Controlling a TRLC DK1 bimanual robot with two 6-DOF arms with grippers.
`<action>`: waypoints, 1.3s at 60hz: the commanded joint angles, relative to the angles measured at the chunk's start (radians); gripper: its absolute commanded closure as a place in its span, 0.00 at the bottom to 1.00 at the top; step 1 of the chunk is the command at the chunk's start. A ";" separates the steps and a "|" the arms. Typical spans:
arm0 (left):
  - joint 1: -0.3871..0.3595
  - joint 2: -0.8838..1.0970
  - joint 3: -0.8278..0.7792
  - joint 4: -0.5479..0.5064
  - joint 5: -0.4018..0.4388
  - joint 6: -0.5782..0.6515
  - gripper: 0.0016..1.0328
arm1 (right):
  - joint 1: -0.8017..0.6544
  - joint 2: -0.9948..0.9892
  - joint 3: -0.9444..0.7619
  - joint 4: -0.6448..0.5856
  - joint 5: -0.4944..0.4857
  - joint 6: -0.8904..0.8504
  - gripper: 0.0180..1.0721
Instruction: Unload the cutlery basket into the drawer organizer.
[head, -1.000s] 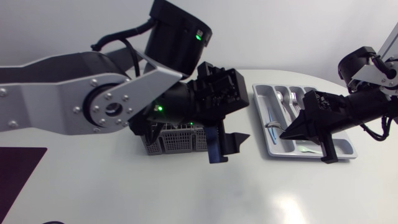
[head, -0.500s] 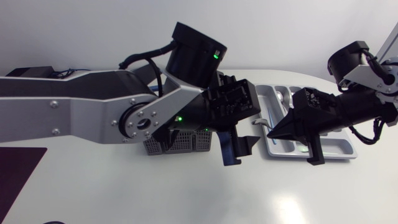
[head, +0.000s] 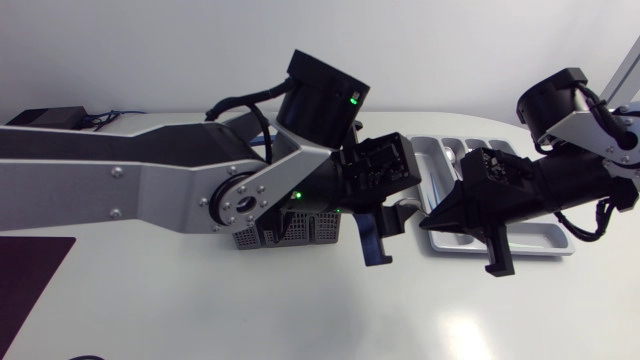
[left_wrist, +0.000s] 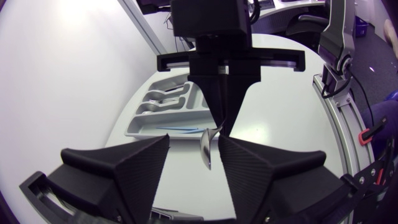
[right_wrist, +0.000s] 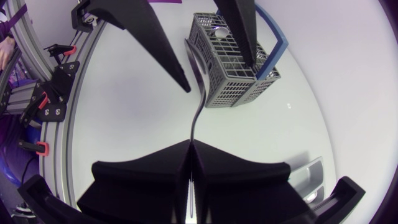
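Steel spoon (right_wrist: 198, 106) sits clamped in right end effector (right_wrist: 189, 144), axis toward nine o'clock, bowl inside parted left end effector (left_wrist: 193, 142).

Lab: white table (head: 250, 310), aluminium rails (right_wrist: 46, 93)

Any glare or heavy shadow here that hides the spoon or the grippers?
Head view: one glare patch on the table, away from the work. Left wrist view: the spoon glints against the bright table, plainly visible between the left gripper's open fingers. Right wrist view: even light, no hard shadow around the basket; the right gripper, shut on the spoon's handle, shows clearly.
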 joint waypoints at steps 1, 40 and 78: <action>0.011 0.014 -0.025 0.010 0.005 -0.018 0.76 | 0.011 -0.008 -0.030 0.003 0.006 0.021 0.95; 0.029 0.088 0.118 -0.189 -0.021 -0.145 0.97 | -0.005 -0.190 -0.167 0.276 0.132 0.152 0.05; 0.078 0.194 0.428 -0.557 -0.024 -0.497 0.97 | 0.307 -0.351 -0.415 0.724 0.633 0.288 0.50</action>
